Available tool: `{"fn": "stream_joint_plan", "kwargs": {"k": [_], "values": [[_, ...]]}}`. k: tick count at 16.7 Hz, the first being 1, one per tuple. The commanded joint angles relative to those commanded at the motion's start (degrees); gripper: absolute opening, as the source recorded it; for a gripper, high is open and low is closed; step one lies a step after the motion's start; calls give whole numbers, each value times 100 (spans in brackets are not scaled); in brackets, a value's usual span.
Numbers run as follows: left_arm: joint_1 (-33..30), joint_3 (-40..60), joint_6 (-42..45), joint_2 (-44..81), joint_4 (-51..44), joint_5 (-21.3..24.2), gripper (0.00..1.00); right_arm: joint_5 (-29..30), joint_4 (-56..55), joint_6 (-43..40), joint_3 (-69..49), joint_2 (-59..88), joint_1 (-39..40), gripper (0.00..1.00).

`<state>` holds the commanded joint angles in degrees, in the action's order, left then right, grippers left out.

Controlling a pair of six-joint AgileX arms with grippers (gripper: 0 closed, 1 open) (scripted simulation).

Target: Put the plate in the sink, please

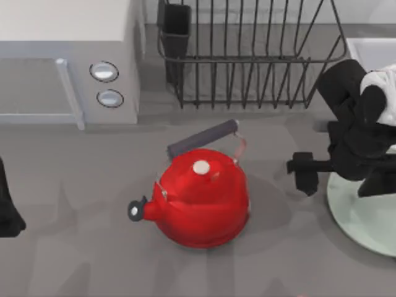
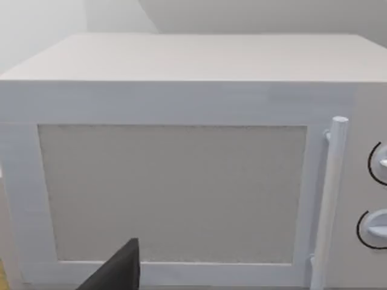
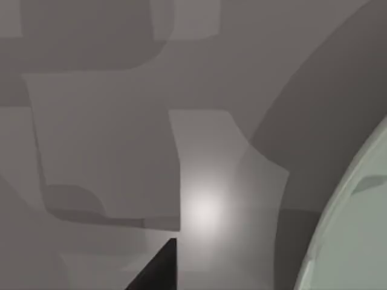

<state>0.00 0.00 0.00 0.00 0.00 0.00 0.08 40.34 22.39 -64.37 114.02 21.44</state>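
Grey tabletop (image 1: 80, 204) carries everything we log at this moment. At the back left stands a white microwave (image 1: 68, 55), with two round knobs on its front face and a vertical bar handle; the left wrist view looks straight at its door (image 2: 172, 193). A black wire dish rack (image 1: 247, 55) sits at the back centre. A red kettle (image 1: 201, 195) with a dark grey handle and a black-tipped spout stands near the middle of the table. The plate (image 1: 365, 216), pale mint green, lies flat on the table at the right edge, partly cut off by the frame; its rim also appears in the right wrist view (image 3: 357, 229). The sink (image 1: 368, 52) shows as a pale corner at the back right, beyond the plate. Our right gripper (image 1: 303, 173) hangs over the plate's left edge, between the kettle and the plate; we cannot tell how its fingers stand. Our left arm (image 1: 9, 210) is parked at the table's left edge.
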Motion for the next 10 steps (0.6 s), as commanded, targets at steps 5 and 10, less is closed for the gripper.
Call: {"fn": "stream_joint_plan", "kwargs": {"k": [5, 10], "values": [[0, 0, 0, 0, 0, 0, 100, 0, 0, 0, 0, 0, 0, 25], [0, 0, 0, 0, 0, 0, 100, 0, 0, 0, 0, 0, 0, 0]]}}
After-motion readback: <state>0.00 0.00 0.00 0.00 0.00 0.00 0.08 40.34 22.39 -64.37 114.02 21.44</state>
